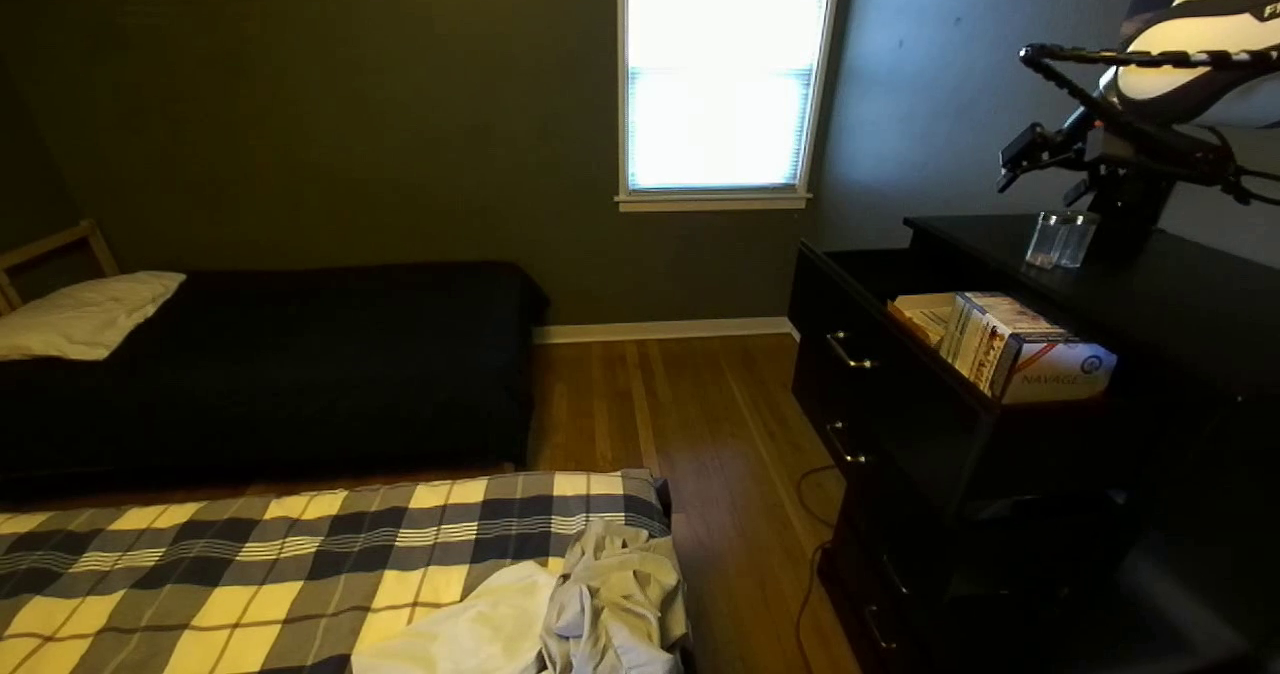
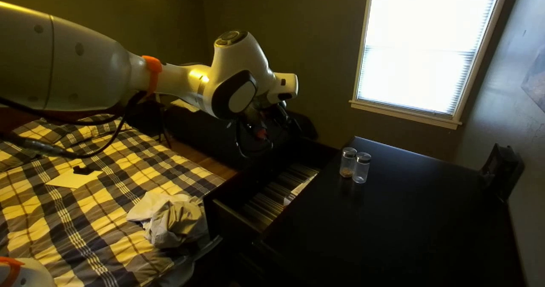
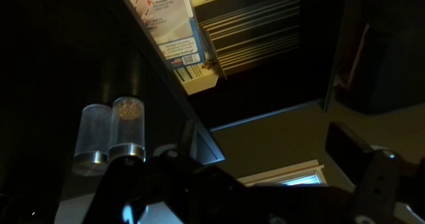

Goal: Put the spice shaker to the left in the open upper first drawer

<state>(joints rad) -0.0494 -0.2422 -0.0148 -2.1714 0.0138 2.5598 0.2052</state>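
Note:
Two clear glass shakers with metal lids stand upright side by side on the black dresser top. The shaker with brown spice (image 2: 347,163) is on the left in both exterior views; the seemingly empty shaker (image 2: 361,168) is beside it. In the wrist view, which stands upside down, the spice-filled shaker (image 3: 127,127) and its neighbour (image 3: 93,131) are left of the jaws. The topmost drawer (image 1: 885,349) is pulled open and holds boxes and papers. My gripper (image 3: 265,141) is open and empty, raised above the drawer area, apart from both shakers. It also shows in an exterior view (image 1: 1040,190).
A white-and-blue box (image 1: 1060,369) stands in the drawer's near part and rises above its rim. A black device (image 2: 502,172) stands on the dresser by the wall. A plaid bed (image 2: 106,219) with crumpled cloth (image 2: 174,219) is in front of the dresser.

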